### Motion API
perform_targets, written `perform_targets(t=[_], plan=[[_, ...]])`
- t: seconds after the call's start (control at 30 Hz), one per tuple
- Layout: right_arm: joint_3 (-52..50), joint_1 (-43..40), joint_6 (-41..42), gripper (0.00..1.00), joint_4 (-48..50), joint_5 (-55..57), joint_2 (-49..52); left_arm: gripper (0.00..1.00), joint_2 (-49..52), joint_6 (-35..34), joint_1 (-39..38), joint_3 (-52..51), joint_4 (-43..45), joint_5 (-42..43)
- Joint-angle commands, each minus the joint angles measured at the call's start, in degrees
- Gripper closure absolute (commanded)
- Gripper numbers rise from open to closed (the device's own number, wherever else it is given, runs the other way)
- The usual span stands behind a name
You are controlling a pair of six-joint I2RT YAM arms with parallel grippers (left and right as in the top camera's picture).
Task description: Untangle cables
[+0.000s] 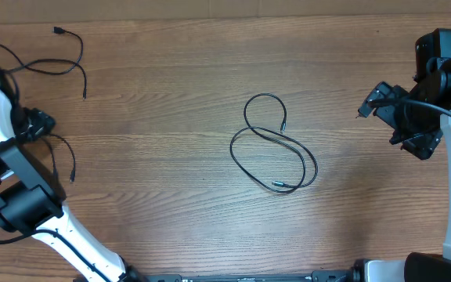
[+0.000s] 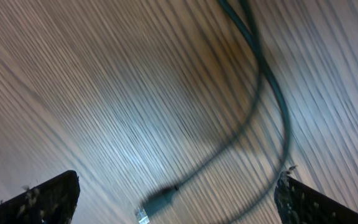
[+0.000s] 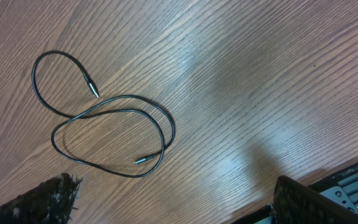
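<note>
Black and thin, three cables lie on the wood-grain table [image 1: 171, 94], and they are already mostly spread out. The middle cable [image 1: 257, 130] sits alone at the centre, well apart from the others. The upper-left cable [image 1: 81, 51] wanders near the far left corner, and a third cable [image 1: 73, 164] shows as a short curve just beside the left arm [image 1: 14, 196]. No cord crosses another where the views are clear, so the pulling apart looks done. The left arm covers part of the left pair, so I cannot tell whether those two touch underneath it. What seems left is the middle cable's own shape. It curls into a small loop and a larger one that cross like a loose figure eight, with both small metal plugs tucked in close to the loops; it looks limp and light, likely to slide if nudged. The left fingers [image 2: 45, 200] are spread wide and grasp nothing. They hang low over a blurred cord, probably the third one, whose plug [image 2: 157, 202] lies on the table between them. The right fingers [image 3: 303, 199] are likewise released and empty, at the right side of the table, with the middle cable [image 3: 110, 137] some way off.
</note>
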Motion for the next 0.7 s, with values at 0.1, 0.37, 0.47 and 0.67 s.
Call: perform_targets(t=[0.1, 0.37, 0.47, 0.67], plan=[[0.37, -0.15, 0.22, 0.0, 0.13, 0.79, 0.17, 0.0, 1.14, -0.31, 3.65, -0.07, 6.29, 0.02], [0.37, -0.15, 0.24, 0.0, 0.13, 0.79, 0.17, 0.04, 1.16, 0.09, 4.13, -0.07, 16.41, 7.54], [0.37, -0.15, 0.22, 0.0, 0.13, 0.79, 0.17, 0.09, 1.51, 0.07, 4.09, -0.07, 18.18, 7.93], [0.37, -0.15, 0.24, 0.0, 0.13, 0.79, 0.17, 0.11, 3.19, 0.07, 4.09, -0.09, 18.8, 8.17]])
